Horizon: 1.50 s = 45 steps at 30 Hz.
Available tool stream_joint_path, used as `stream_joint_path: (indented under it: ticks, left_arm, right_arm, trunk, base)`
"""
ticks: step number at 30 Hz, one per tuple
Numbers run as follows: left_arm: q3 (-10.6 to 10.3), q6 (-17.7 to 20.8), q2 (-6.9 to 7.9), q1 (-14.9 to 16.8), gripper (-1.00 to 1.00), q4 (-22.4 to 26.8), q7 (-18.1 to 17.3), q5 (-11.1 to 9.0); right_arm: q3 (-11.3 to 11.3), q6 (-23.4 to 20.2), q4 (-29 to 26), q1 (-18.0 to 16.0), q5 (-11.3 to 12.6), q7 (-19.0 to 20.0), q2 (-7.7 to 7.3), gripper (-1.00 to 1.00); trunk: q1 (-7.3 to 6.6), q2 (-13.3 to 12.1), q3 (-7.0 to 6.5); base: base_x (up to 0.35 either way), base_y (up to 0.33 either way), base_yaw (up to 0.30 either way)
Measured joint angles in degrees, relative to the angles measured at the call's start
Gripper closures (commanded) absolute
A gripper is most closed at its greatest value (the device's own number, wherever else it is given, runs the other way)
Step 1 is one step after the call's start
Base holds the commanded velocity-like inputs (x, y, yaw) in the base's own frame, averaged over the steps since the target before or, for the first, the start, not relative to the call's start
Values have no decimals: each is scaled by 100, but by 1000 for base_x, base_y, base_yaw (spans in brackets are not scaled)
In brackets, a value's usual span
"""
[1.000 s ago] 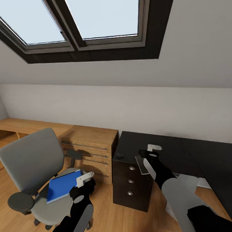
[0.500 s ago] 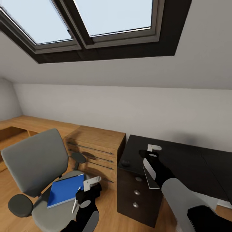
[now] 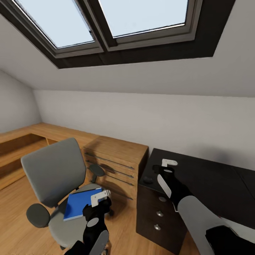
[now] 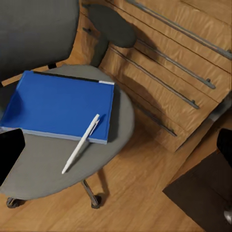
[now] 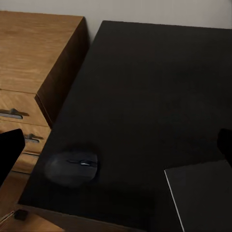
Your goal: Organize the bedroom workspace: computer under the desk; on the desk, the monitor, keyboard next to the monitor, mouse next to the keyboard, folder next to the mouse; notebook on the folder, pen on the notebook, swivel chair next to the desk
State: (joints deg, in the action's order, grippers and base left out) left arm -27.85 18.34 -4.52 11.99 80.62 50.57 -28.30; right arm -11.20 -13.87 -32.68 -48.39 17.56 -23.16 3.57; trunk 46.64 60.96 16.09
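On the left, the swivel chair (image 3: pixel 56 184) stands on the wooden floor, and a blue folder (image 4: pixel 60 104) lies flat on its grey seat. A white pen (image 4: pixel 81 143) rests partly on the folder's near edge and partly on the seat cushion. The folder is judged light, thin and fairly stiff; it would best be taken at an overhanging or free edge, since a flat grasp from above offers little purchase. The pen is judged light and slippery, likely to roll if the folder is tilted, and would best be pinched across its barrel first.

The left gripper (image 3: pixel 100 197) is held above the seat, close to the folder; whether its fingers are spread cannot be told.

Beside the chair stands a wooden drawer unit (image 3: pixel 117 163), its drawers shut, contents unseen.

To the right, the dark desk (image 5: pixel 159 96) carries a mouse (image 5: pixel 72 167) near its corner. The desk's drawers (image 3: pixel 159 212) are shut. The right gripper (image 3: pixel 169 163) hovers over the desk; a thin flat dark-covered item (image 5: pixel 203 193), possibly the notebook, appears below it, and whether it is pinched cannot be told.
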Motion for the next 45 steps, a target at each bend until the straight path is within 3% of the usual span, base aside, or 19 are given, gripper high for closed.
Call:
stream_joint_path:
  ticks: [4, 8, 17, 18, 21, 28, 34, 35, 41, 42, 43, 44, 45]
  left_arm:
    - [-2, -200, 0, -98, -100, 52, 138, -12]
    - [-3, -674, 2, -143, -100, 45, 175, -19]
    - [-11, -758, -3, -150, -100, 43, 173, -21]
    - [-164, -756, -6, -150, -100, 43, 172, -23]
    - [-369, -756, -7, -150, -100, 43, 179, -22]
    - [-450, -762, -4, -150, -100, 43, 181, -23]
    - [-458, -772, -3, -150, -100, 35, 189, -37]
    - [-459, -773, -3, -150, -100, 35, 189, -36]
    - [-459, -777, -4, -153, -100, 34, 190, -38]
    - [-460, -779, -1, -156, -100, 34, 190, -34]
    - [-457, -781, 1, -158, -100, 34, 190, -32]
    - [-455, -783, 1, -158, -100, 34, 190, -31]
    - [-454, -785, 2, -158, -100, 34, 190, -31]
  right_arm:
    - [-3, -1, -1, 1, 2, 0, 0, -100]
    - [-3, -1, -1, 1, 0, 0, -1, -100]
    - [-3, 14, 16, 1, -10, 3, -9, -100]
    - [-1, 28, 165, 1, -16, 26, -11, -100]
    - [-13, 30, 275, 1, -18, 38, -15, -100]
    - [-14, 22, 552, -1, -13, 111, -19, -100]
    - [-16, 151, 1073, -15, -138, 964, -23, -100]
    - [-17, 165, 1107, -16, -309, 1221, -34, -100]
    - [-18, 178, 1150, -18, -1244, 1803, -49, -100]
    - [-29, 188, 1158, -15, -1717, 2110, -49, -100]
    - [-57, 192, 1172, -15, -2344, 2534, -50, -100]
    - [-49, 192, 1182, -15, -2643, 2744, -50, -100]
    - [-46, 193, 1187, -16, -2766, 2834, -51, -100]
  trunk:
    - [0, 0, 8]
    - [0, 0, 10]
    - [-3, 1, 11]
    - [-3, 1, 11]
    - [-3, 1, 11]
    - [-2, 1, 11]
    - [0, 0, 11]
    - [0, 1, 11]
    - [0, 0, 11]
    - [0, 0, 11]
    - [0, 0, 11]
    - [0, 0, 11]
    - [0, 0, 11]
  base:
    - [0, 0, 33]
    - [0, 0, 8]
    - [163, 0, 1]
    - [317, 0, 0]
    - [319, 0, 0]
    - [298, 0, 0]
    - [71, 0, 0]
    - [16, 0, 0]
    - [5, 0, 0]
    - [0, 0, 0]
    - [0, 0, 0]
    - [0, 0, 0]
    - [0, 0, 0]
